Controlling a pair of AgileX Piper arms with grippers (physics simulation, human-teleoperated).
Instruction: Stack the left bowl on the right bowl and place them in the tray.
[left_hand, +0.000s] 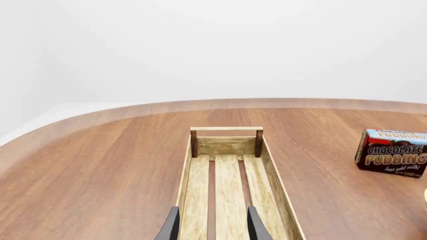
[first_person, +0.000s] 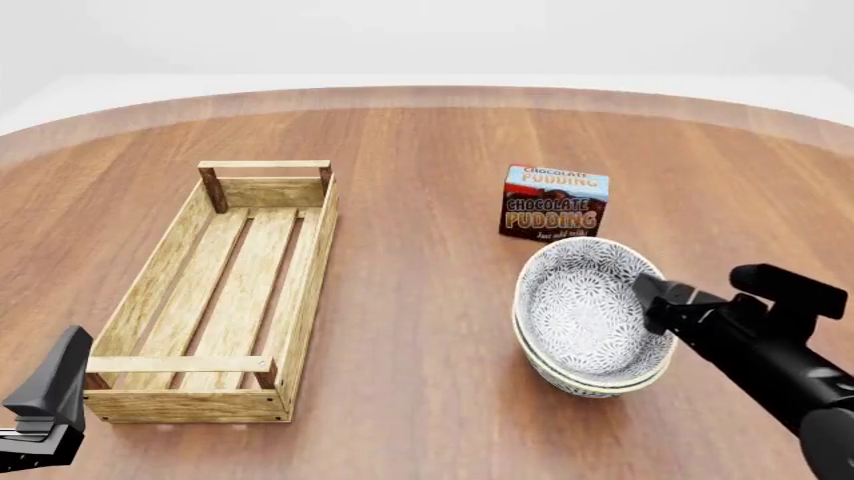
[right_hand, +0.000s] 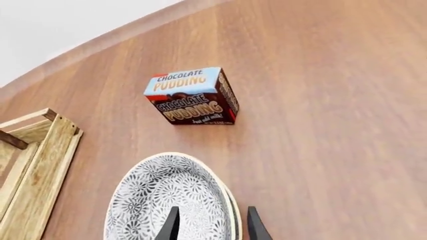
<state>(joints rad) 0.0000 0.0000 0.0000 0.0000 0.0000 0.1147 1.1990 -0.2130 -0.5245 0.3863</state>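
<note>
My right gripper (right_hand: 210, 222) straddles the right rim of the two nested bowls: the left bowl (first_person: 583, 305) sits inside the right bowl (first_person: 594, 378), lower right of the front view. My fingers look parted around the rim, not yet clamped. I'd judge the pinch should catch both rims together, then lift level so neither slips. The tray (first_person: 214, 300), at left, holds nothing. My left gripper (left_hand: 212, 225) hangs open over it. The pudding box (first_person: 554, 203) stands just behind the bowls.

Left pincer (left_hand: 213, 227) fingers apart over tray (left_hand: 189, 165) slats, pudding box (left_hand: 392, 152) (upright) nearby
</note>
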